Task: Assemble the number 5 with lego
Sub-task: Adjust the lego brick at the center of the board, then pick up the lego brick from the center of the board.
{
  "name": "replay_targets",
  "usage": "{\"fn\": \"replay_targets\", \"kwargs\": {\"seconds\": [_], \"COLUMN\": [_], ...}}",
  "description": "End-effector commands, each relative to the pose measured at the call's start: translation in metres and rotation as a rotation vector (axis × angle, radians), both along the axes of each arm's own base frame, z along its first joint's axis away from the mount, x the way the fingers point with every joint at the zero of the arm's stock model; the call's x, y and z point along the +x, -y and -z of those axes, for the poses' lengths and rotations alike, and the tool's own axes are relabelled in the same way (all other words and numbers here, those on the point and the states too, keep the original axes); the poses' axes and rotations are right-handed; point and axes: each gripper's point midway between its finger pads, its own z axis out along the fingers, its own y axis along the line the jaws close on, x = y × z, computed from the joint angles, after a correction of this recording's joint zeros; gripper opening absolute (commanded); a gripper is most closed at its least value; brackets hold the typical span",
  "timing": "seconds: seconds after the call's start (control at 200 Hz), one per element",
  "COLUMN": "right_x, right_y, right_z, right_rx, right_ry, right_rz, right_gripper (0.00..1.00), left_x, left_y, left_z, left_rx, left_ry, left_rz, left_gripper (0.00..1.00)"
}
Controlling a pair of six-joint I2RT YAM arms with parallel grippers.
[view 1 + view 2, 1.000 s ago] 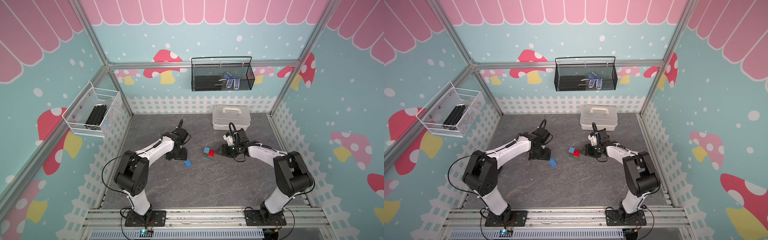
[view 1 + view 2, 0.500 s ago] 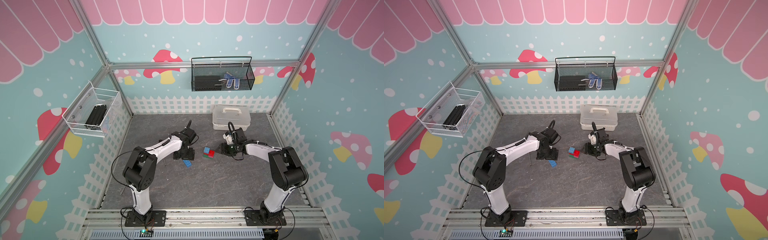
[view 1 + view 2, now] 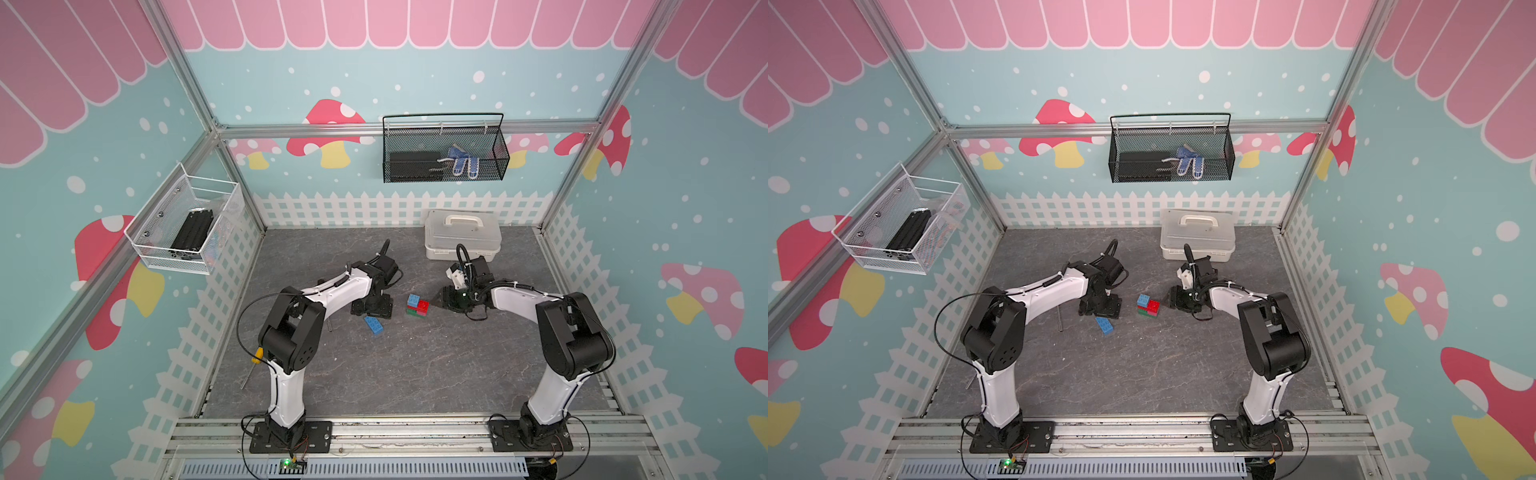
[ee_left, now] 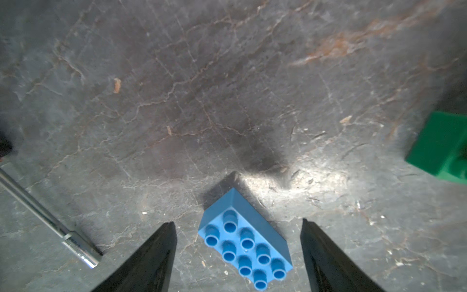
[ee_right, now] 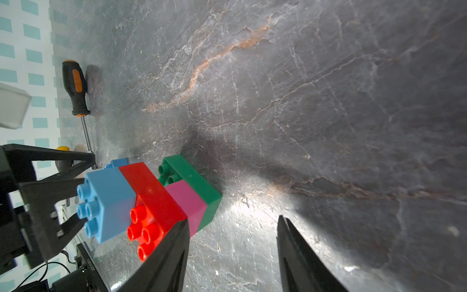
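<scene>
Your left gripper (image 4: 237,222) stands wide open and empty, its black fingers (image 4: 151,257) on either side of the loose long blue brick (image 4: 245,247), which lies studs-up on the veined grey floor (image 4: 227,101). Only your right wrist view shows the pink brick (image 5: 187,199), sandwiched between the red brick (image 5: 149,192) and the green brick (image 5: 192,177) in the glossy stack (image 3: 417,305) mid-floor between both arms. Your right gripper (image 5: 233,219) is partly open and empty, with one finger close beside that stack.

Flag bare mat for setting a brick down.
Free: wide patch between the long blue brick and the front rail; strip along the back fence beside the white case. Crowded: centre, around the brick stack, left hand and right hand.
</scene>
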Motion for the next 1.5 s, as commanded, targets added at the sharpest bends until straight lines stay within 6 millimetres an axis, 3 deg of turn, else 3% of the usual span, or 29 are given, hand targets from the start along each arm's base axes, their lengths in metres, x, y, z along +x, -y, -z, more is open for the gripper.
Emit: {"fn": "replay_targets", "kwargs": {"seconds": [0.0,0.26,0.6,0.73,0.856,1.221,1.496], "right_x": [-0.005,-0.006,-0.009,-0.009,-0.008,-0.01,-0.008], "right_y": [0.004,0.005,0.006,0.006,0.005,0.006,0.005], "right_z": [-0.007,-0.01,-0.01,-0.011,-0.014,-0.015,-0.018], "right_rx": [-0.003,-0.002,-0.006,-0.003,0.002,0.001,0.008], "right_ry": [0.012,0.019,0.022,0.024,0.026,0.025,0.032], "right_rz": [0.0,0.0,-0.003,-0.002,-0.003,-0.004,-0.006], "right_gripper": [0.58,0.58,0.58,0.58,0.58,0.58,0.58], "left_x": [-0.002,-0.009,-0.018,-0.023,-0.029,-0.053,-0.062], "left_y": [-0.011,-0.018,-0.021,-0.017,-0.022,-0.016,-0.021], "left_z": [0.009,0.019,0.017,0.013,0.008,0.002,0.011], "left_rx": [0.065,0.077,0.042,0.02,0.033,-0.027,-0.028], "left_ry": [-0.016,-0.026,-0.031,-0.035,-0.032,-0.062,-0.059], "left_rz": [-0.002,-0.024,0.004,0.053,0.08,0.062,0.004], "left_gripper": [0.8,0.7,0.39,0.45,0.63,0.69,0.63]}}
